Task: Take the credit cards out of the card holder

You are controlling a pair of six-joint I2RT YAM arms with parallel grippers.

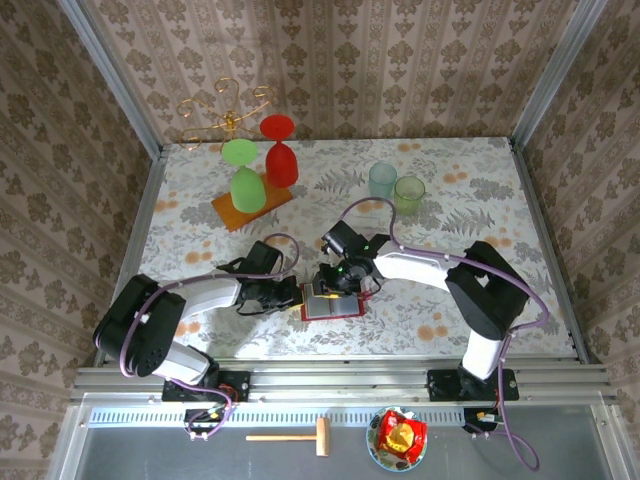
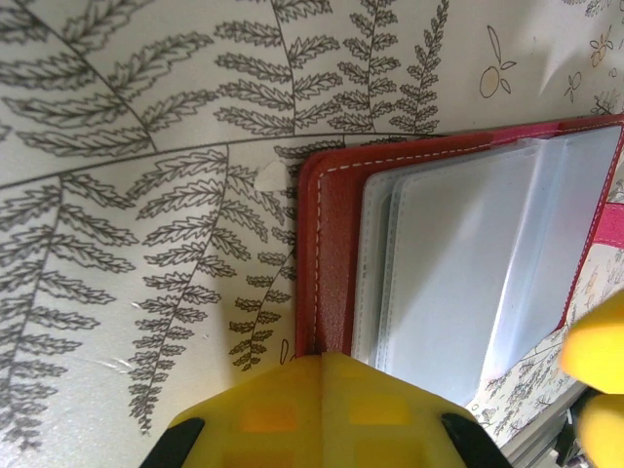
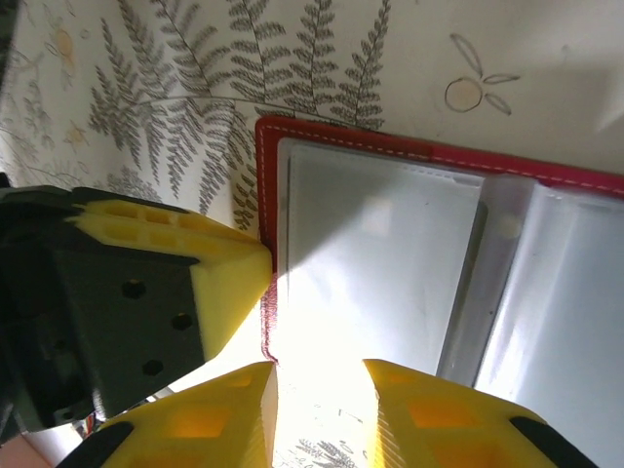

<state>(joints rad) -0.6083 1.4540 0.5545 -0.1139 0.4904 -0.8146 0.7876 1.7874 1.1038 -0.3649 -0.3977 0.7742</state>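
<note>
The red card holder [image 1: 332, 305] lies open on the table, its greyish clear pockets [image 3: 380, 263] facing up. No card can be made out in or beside the pockets. My left gripper [image 1: 296, 293] is shut, and its joined yellow tips [image 2: 327, 363] rest on the holder's red stitched left border [image 2: 330, 234]. My right gripper [image 1: 346, 278] hovers over the holder from the far side. In the right wrist view it [image 3: 320, 390] is open, with its fingers [image 3: 219, 414] astride the near corner of the left pocket. The left gripper's yellow finger [image 3: 229, 278] touches the holder's edge there.
At the back left, an orange wooden board [image 1: 250, 208] carries an upturned green glass [image 1: 246, 186] and a red glass [image 1: 280, 150], beside a gold wire rack [image 1: 225, 110]. Two pale tumblers [image 1: 382, 180] stand at the back middle. The table's front edge is close in front of the holder.
</note>
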